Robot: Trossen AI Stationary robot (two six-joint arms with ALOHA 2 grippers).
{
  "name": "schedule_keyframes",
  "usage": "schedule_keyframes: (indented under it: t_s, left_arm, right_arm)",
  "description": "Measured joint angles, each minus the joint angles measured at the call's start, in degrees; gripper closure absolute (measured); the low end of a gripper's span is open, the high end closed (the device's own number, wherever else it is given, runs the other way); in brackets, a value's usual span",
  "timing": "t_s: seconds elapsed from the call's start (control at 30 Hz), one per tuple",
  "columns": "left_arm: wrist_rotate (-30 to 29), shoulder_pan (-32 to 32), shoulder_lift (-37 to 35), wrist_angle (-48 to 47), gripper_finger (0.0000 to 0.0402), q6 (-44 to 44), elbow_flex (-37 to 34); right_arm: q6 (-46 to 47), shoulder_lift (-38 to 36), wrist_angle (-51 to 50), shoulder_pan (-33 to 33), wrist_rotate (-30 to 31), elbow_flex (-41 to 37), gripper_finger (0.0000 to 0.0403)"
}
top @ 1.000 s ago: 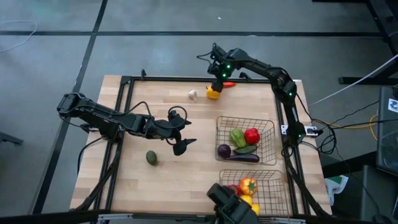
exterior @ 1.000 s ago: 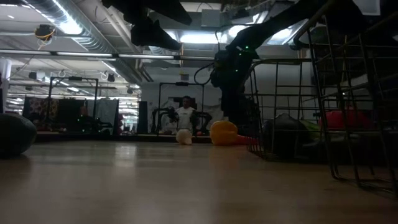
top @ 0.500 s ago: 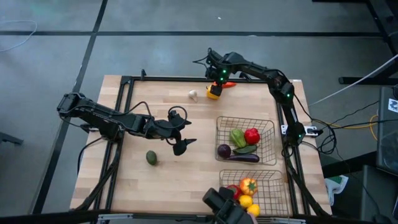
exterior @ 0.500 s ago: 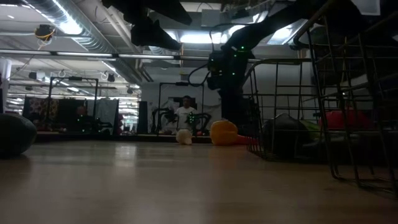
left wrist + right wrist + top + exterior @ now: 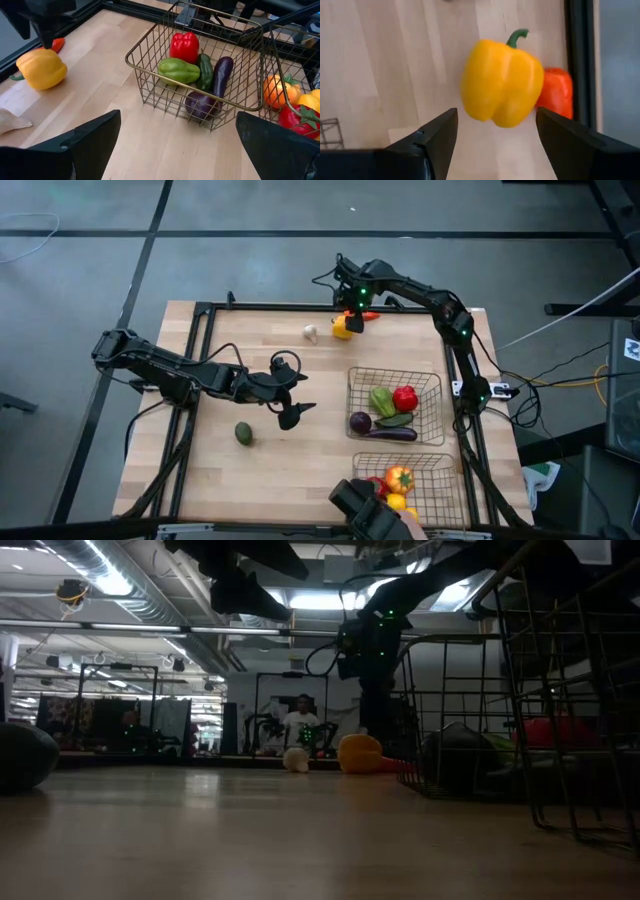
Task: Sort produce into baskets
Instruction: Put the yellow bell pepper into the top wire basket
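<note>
A yellow pepper [image 5: 343, 327] lies on its side on the table near the far edge, with an orange piece [image 5: 368, 315] touching it. My right gripper [image 5: 495, 145] hovers open above the pepper [image 5: 502, 90], pointing steeply down, fingers apart from it. White garlic [image 5: 311, 332] lies left of the pepper, and a green avocado [image 5: 243, 433] lies nearer the front. My left gripper [image 5: 290, 395] hangs open over the table's middle, holding nothing. One basket [image 5: 395, 370] holds a green pepper, a red pepper and purple eggplants. The other basket [image 5: 400, 456] holds tomatoes and lemons.
Both baskets stand along the table's right side, one behind the other. A black frame rail [image 5: 300, 307] runs along the far edge just behind the yellow pepper and the orange piece. Bare wood lies between the garlic, the avocado and the baskets.
My right gripper has rolled about its own pointing line while staying above the yellow pepper. The pepper and the other produce have kept their places.
</note>
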Motion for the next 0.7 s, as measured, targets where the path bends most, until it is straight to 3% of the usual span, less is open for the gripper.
schedule_keyframes:
  t_s: [0.33, 0.7]
  left_arm:
    - [0.0, 0.0, 0.0, 0.0, 0.0009, 0.0, 0.0]
    - [0.0, 0.0, 0.0, 0.0, 0.0009, 0.0, 0.01]
  right_arm:
    - [-16.25, -0.02, -0.71, 0.07, 6.03, 0.37, 0.0137]
    - [-20.81, -0.04, -0.99, 0.07, 4.63, 0.11, 0.0137]
